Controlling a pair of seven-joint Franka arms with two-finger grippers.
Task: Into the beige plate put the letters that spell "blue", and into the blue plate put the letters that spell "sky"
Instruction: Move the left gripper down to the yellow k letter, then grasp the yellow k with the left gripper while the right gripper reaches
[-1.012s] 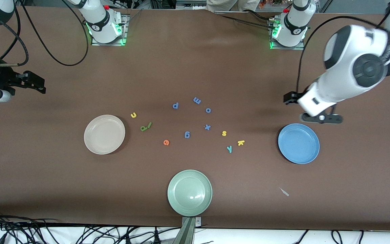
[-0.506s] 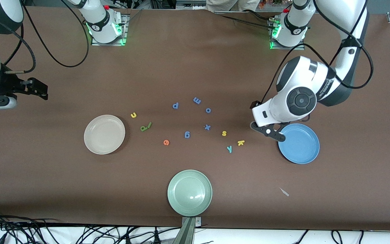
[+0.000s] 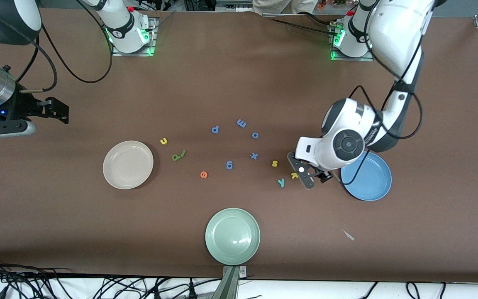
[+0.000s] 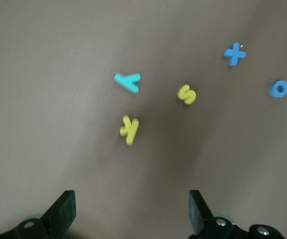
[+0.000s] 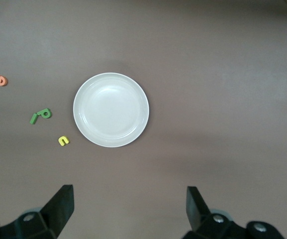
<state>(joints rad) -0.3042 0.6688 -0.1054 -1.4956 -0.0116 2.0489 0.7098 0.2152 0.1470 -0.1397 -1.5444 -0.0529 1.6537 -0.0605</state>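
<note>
Robotics lab: bolted arm bases, brown-covered table, trailing cables.

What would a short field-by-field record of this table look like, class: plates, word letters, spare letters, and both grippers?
Beige plate: beige plate, nothing in it
Blue plate: blue plate, nothing in it
Blue letters: u, b, l, e, on the table near the beige plate
Sky letters: s, k, y, on the table beside the blue plate
Spare letters: five small blue letters mid-table
Third plate: green plate, nearest the front camera
Left gripper: left gripper, open over the k
Right gripper: right gripper, open, off toward its own end of the table
</note>
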